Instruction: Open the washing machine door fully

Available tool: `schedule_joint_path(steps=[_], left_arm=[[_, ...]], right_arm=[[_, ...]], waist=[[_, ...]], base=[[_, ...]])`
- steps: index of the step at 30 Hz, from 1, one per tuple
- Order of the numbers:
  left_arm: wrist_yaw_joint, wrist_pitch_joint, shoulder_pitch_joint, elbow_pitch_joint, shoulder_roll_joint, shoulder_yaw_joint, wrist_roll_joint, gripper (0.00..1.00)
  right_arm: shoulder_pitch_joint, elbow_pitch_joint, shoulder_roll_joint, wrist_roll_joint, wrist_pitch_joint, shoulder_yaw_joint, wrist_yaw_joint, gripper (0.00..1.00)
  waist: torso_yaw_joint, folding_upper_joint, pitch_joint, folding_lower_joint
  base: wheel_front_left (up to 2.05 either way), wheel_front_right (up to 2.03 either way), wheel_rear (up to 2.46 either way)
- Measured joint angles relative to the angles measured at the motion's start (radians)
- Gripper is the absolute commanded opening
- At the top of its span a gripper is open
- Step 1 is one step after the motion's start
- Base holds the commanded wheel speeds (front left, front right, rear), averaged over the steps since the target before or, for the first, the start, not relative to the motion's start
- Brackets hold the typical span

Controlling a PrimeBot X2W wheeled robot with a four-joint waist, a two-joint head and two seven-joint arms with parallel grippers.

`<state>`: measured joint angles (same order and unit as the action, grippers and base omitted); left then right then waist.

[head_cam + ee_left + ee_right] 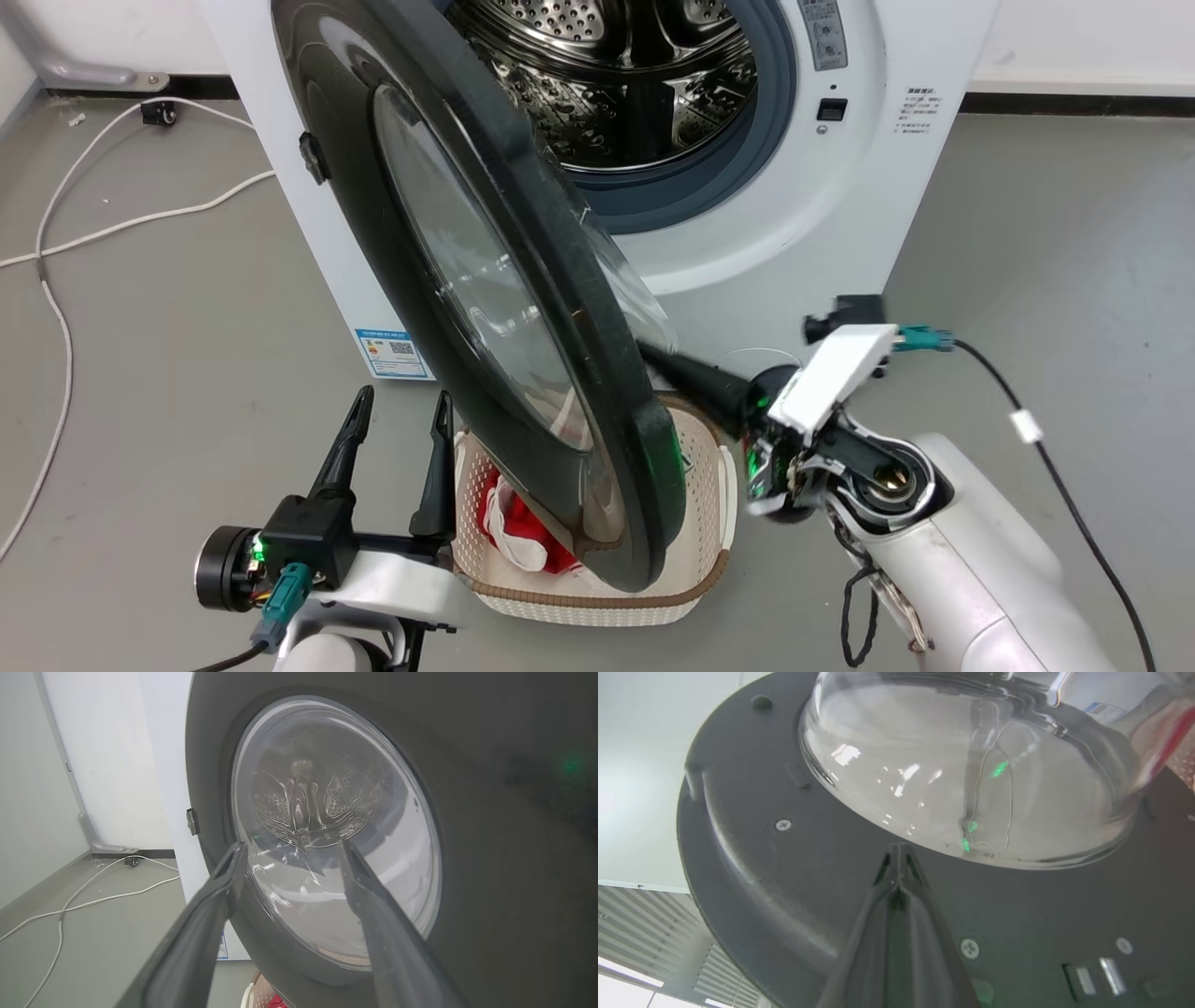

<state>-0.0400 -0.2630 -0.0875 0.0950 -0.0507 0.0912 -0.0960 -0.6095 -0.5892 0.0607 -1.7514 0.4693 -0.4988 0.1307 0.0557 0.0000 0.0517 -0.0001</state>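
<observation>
- Head view: the washing machine (840, 233) stands at 12 to 1 o'clock. Its steel drum (635, 84) and blue-grey gasket (747, 159) are uncovered.
- The washing machine door (485, 308) is swung out from its hinge side at 10 o'clock. It runs slanted across the middle down to 6 o'clock, partly open, with its lower rim above a cream basket (709, 467) on the floor (1027, 233).
- The basket holds red and white cloth (523, 537), which the wrist views show hardly at all.
- The left gripper (403, 397) is at 7 o'clock, pointing up, beside the door's outer face and apart from it. Its fingers (210, 914) are spread wide with nothing between them.
- The left wrist view gives the door's glossy black outer face and its clear window, with the drum seen distorted through the glass. A white cable (93, 900) lies on the floor at 8 o'clock.
- The right arm comes in from 4 o'clock, and the right gripper (686, 371) reaches behind the door, so the head view hides its tips.
- The right wrist view gives the hidden side: the matte dark inner ring with screws and the bulging glass bowl (948, 765) at 12 o'clock.
- There the right fingers (896, 914) are pressed together, holding nothing. Their tips are at the inner ring just under the bowl's rim, and I cannot tell if they touch it.
</observation>
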Motion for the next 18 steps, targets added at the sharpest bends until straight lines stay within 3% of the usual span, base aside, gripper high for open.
schedule_joint_path(steps=[9,18], left_arm=[[0.000,0.000,0.015,0.008,0.000,-0.003,0.000,1.00],[0.004,0.000,0.031,0.009,0.000,-0.025,0.001,1.00]], right_arm=[[0.075,0.041,0.027,0.074,-0.402,0.163,0.000,0.00],[0.270,0.179,0.113,0.091,-0.609,0.308,0.000,0.00]], waist=[[-0.013,0.0000,-0.019,0.0000],[-0.044,0.0000,-0.032,0.0000]], base=[[0.00,0.00,0.00],[0.00,0.00,0.00]])
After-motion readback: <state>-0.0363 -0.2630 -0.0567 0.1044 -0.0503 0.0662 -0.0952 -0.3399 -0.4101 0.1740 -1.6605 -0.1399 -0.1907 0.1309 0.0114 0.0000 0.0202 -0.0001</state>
